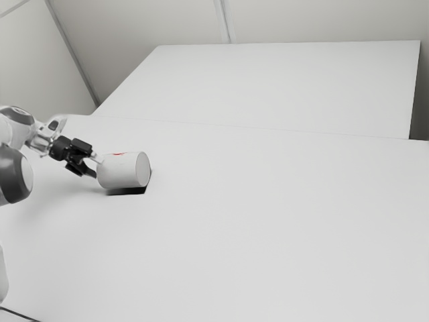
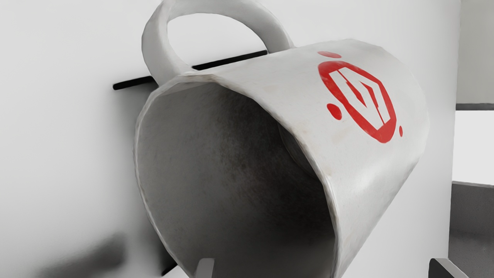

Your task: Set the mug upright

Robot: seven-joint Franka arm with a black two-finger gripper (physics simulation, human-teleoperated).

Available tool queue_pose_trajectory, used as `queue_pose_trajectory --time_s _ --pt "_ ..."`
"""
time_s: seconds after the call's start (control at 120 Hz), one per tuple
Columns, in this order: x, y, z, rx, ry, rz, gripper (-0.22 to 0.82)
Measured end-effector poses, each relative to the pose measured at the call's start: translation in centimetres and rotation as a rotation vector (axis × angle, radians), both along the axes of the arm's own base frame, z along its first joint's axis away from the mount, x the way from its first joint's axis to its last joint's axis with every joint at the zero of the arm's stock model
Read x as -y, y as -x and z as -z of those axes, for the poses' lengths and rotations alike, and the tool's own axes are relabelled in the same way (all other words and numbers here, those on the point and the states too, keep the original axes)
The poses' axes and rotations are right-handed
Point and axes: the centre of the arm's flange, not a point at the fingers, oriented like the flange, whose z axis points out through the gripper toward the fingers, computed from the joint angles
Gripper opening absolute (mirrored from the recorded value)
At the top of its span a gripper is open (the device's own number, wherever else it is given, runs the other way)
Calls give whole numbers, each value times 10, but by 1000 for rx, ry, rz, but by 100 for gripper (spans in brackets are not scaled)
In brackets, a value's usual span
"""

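The white mug lies on its side on the white table, its base toward the exterior view's right and its mouth facing my gripper. The fingers stand at the mouth end. In the wrist view the mug shows its dark hollow, a red logo and its looped handle. My gripper is open there, its two fingertips wide apart: one overlaps the mouth near the rim, the other is outside the mug's wall. Whether either finger touches the mug I cannot tell.
The white tabletop extends from the mug toward the exterior view's right. A second pale surface lies beyond its far edge, with walls behind. A straight-edged black object lies under the mug.
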Motion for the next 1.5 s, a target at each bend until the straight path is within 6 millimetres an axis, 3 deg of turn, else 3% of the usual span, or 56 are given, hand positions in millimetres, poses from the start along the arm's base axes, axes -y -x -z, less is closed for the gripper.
queue_pose_trajectory --time_s 0.217,0.683,0.908,1.192,1.5 --pt "1 -10 12 98 68 -76 60" --pt "17 -7 21 108 107 -127 43" --pt "22 -11 -3 142 111 -122 36" --pt "31 -6 -4 134 162 -124 -3" --pt "42 -1 -11 143 226 -128 -16"
